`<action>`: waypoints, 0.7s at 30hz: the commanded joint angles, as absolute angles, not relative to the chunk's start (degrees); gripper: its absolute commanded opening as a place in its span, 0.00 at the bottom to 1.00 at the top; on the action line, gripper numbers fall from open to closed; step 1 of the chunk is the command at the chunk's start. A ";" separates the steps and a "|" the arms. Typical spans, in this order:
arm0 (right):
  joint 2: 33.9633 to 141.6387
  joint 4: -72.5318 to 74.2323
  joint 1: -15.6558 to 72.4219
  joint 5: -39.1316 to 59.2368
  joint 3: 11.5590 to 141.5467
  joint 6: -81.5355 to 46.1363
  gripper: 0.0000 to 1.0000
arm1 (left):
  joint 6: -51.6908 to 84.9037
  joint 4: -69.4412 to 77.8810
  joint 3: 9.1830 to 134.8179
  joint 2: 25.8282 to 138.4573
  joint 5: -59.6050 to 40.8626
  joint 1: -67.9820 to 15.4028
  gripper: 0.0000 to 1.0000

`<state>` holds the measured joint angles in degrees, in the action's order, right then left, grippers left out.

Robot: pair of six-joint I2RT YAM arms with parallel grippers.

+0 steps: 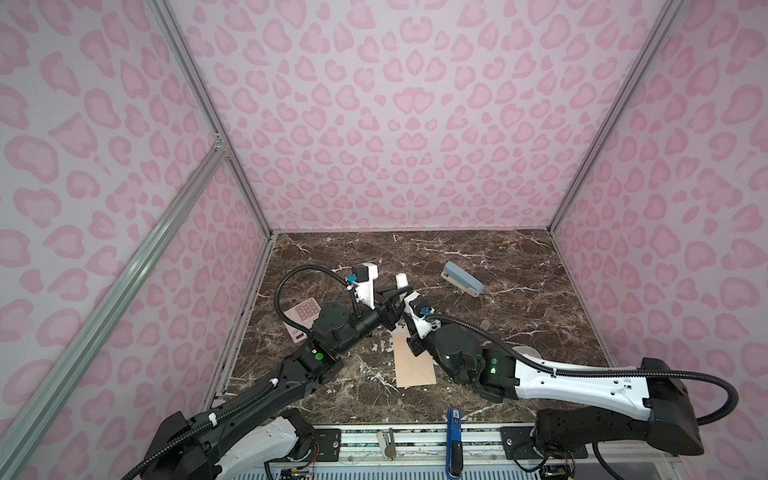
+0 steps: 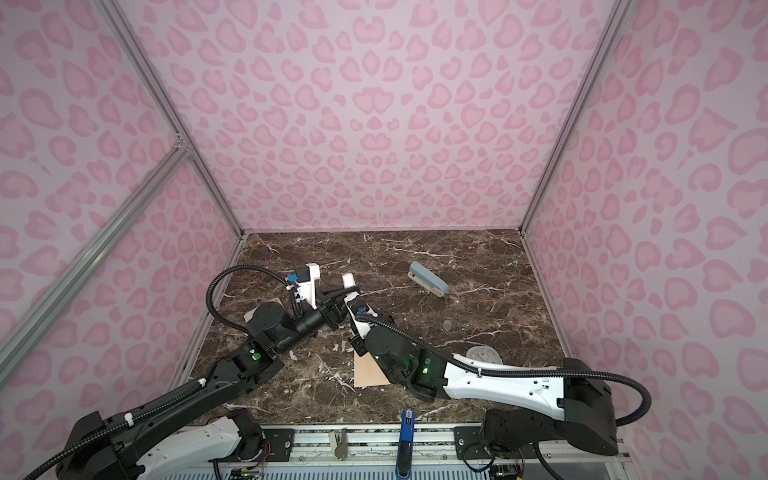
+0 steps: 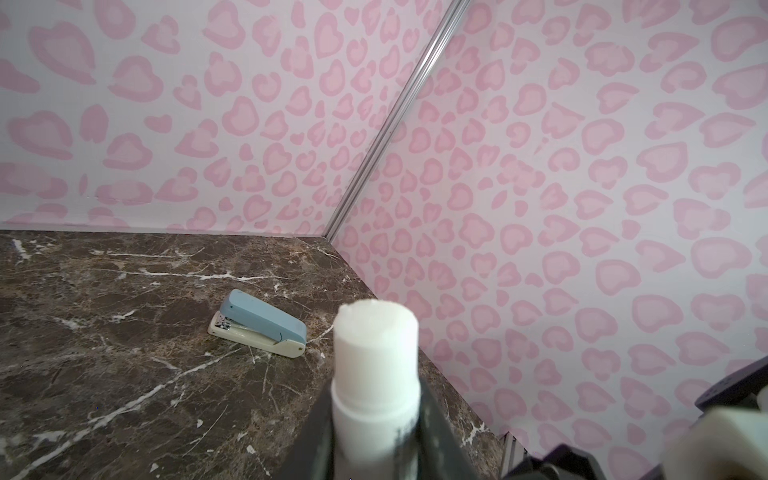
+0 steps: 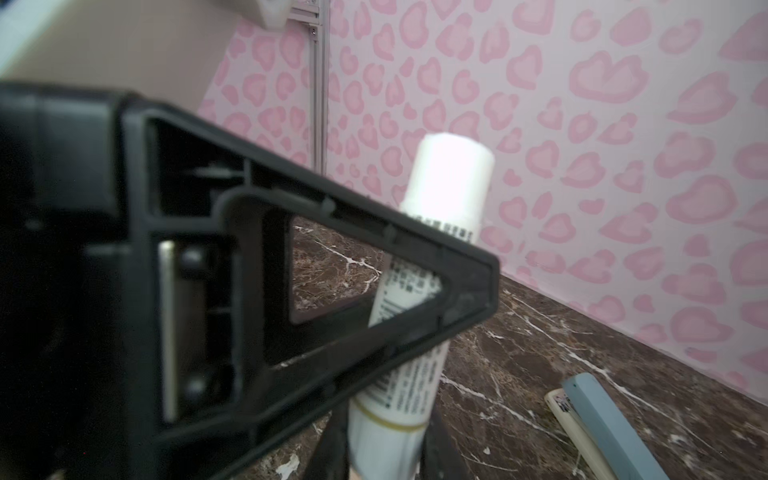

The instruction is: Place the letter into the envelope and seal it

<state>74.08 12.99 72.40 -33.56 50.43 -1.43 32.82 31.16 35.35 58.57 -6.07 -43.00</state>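
A white glue stick [image 1: 401, 280] [image 2: 348, 279] is held upright above the middle of the marble table, its white glue end bare. My left gripper [image 3: 374, 449] [image 1: 395, 296] is shut on its upper barrel. My right gripper [image 4: 384, 453] [image 1: 407, 305] is opening around its base, just below the left one. The stick's printed label [image 4: 409, 291] shows through the left gripper's black finger frame. The peach envelope [image 1: 413, 365] [image 2: 368, 372] lies flat nearer the front, its far end hidden under my right arm. The letter is out of view.
A blue-grey stapler [image 1: 462, 278] [image 3: 257, 324] [image 4: 602, 424] lies at the back right. A pink calculator [image 1: 301, 320] sits at the left under my left arm. A small clear cap [image 2: 447, 324] and a round clear disc [image 2: 482, 355] lie just behind the right arm.
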 commanded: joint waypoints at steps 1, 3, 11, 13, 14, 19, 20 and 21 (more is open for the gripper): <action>75.14 21.62 75.11 -32.12 51.70 3.87 0.28 | 30.26 23.81 35.08 59.16 4.22 -43.04 0.13; 74.83 21.69 75.32 -32.04 51.19 2.75 0.31 | 30.23 23.56 34.93 58.76 5.46 -43.07 0.13; 69.12 17.35 71.58 -24.81 47.02 -1.93 0.48 | 29.64 21.70 34.92 55.37 5.88 -41.61 0.12; 66.83 16.39 69.92 -21.27 45.12 -2.75 0.49 | 29.62 20.93 35.08 54.28 3.90 -40.60 0.12; 65.42 16.20 68.71 -18.98 43.95 -3.34 0.49 | 29.62 20.84 35.15 53.64 2.58 -40.08 0.12; 59.49 17.89 61.27 -1.94 38.66 -6.89 0.48 | 30.86 21.92 35.38 51.04 -7.88 -36.53 0.12; 58.67 18.97 59.49 2.43 37.74 -8.13 0.48 | 31.17 22.73 35.58 50.94 -11.54 -35.81 0.12; 58.03 20.58 57.73 7.02 36.82 -9.39 0.48 | 31.43 23.69 35.81 51.03 -14.93 -35.31 0.12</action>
